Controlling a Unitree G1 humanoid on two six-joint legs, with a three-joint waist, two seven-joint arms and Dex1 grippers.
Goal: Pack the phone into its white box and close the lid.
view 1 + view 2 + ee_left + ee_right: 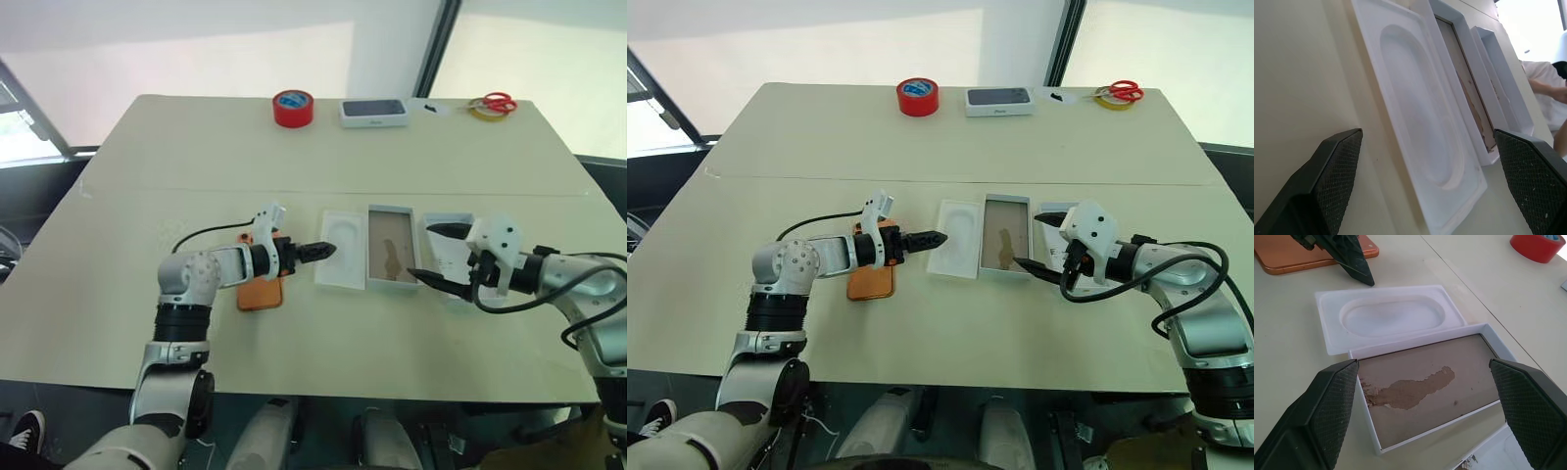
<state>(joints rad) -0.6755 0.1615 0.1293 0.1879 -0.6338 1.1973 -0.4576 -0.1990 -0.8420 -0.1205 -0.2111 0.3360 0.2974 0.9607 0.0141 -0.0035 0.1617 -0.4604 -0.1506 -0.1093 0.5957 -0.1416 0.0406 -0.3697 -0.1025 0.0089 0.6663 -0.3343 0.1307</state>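
The orange phone (260,292) lies flat on the table, its far end hidden under my left wrist. My left gripper (323,251) is open and hovers just past the phone, pointing at the flat white insert (341,250) with an oval recess. To the right of the insert sits the white box (392,247), its brownish floor bare. The lid (451,257) lies hollow side up beside the box. My right gripper (433,255) is open over the lid's near end, aimed at the box (1425,382), and holds nothing.
At the table's far edge stand a red tape roll (293,108), a white box with a dark top (373,113), and red scissors on a yellow tape ring (493,104). A black cable (201,235) loops from my left wrist.
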